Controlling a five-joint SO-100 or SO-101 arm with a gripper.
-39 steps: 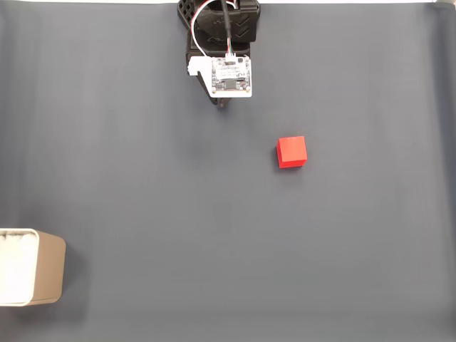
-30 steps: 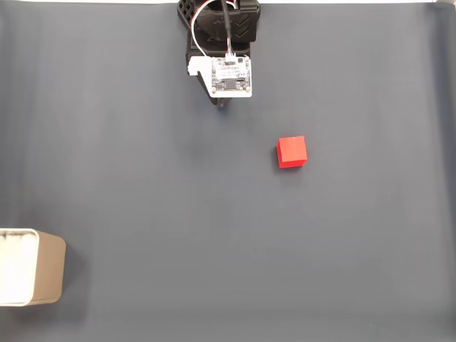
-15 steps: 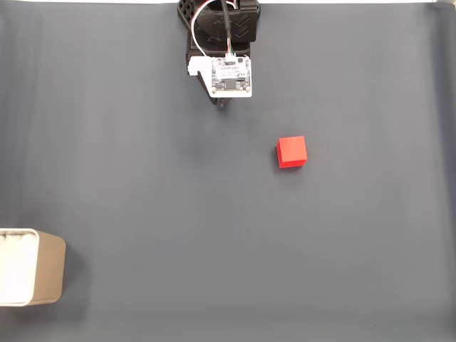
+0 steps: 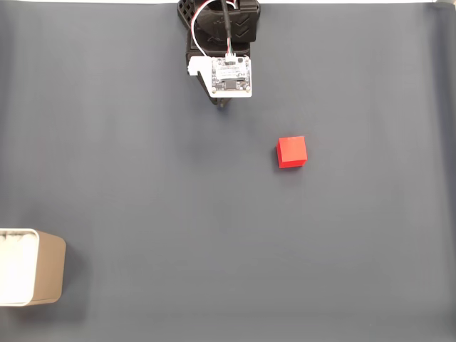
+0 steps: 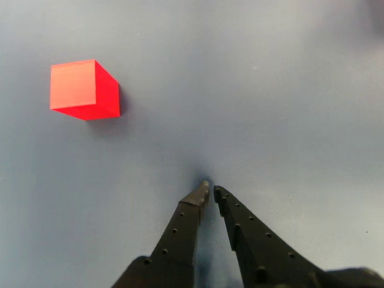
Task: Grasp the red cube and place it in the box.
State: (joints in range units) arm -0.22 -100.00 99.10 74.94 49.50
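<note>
The red cube (image 4: 292, 152) rests on the dark grey mat, right of centre in the fixed view. In the other view the red cube (image 5: 83, 90) sits at upper left, well apart from my gripper (image 5: 210, 191), whose two black fingers meet at their tips with nothing between them. In the fixed view the gripper (image 4: 223, 104) pokes out just below the arm's white board at top centre, up and left of the cube. The box (image 4: 47, 267), beige with a white inside, stands at the lower left edge, partly cut off.
The dark grey mat (image 4: 214, 235) covers nearly all of the fixed view. The arm's black base (image 4: 219, 21) stands at the top centre edge. A wide stretch of bare mat lies between the cube and the box.
</note>
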